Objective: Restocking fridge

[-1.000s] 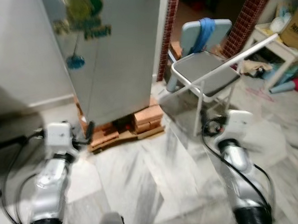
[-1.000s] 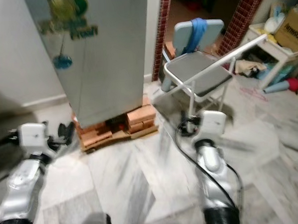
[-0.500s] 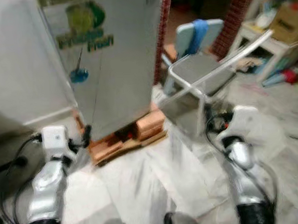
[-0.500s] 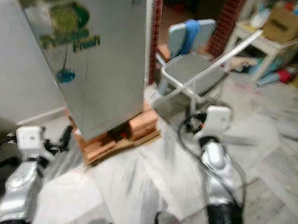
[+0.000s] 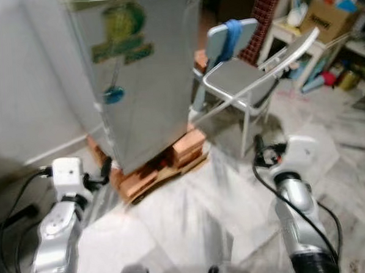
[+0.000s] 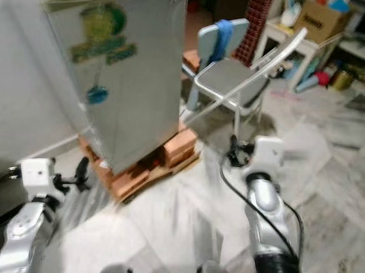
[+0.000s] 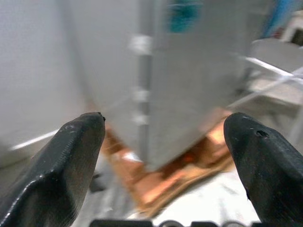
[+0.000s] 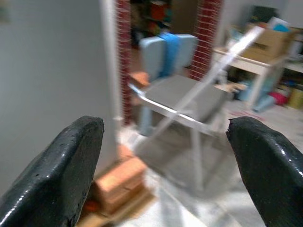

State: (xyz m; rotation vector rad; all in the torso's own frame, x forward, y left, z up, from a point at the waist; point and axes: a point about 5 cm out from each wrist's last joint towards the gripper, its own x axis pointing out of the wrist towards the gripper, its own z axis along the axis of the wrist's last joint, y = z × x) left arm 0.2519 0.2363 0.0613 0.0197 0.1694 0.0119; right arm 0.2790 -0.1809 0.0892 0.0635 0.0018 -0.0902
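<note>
Before the fridge (image 5: pixel 139 71), left gripper (image 7: pixel 163 156) jaws spread wide, empty, right gripper (image 8: pixel 165 165) likewise.

Grey folding chair (image 5: pixel 244 84), blue cloth (image 5: pixel 229 39) on backrest, cardboard box (image 5: pixel 326 13)

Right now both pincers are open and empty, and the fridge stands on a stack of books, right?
Not books: the fridge stands on bricks, as the left eye view shows. The left pincer and right pincer are open and empty.
</note>
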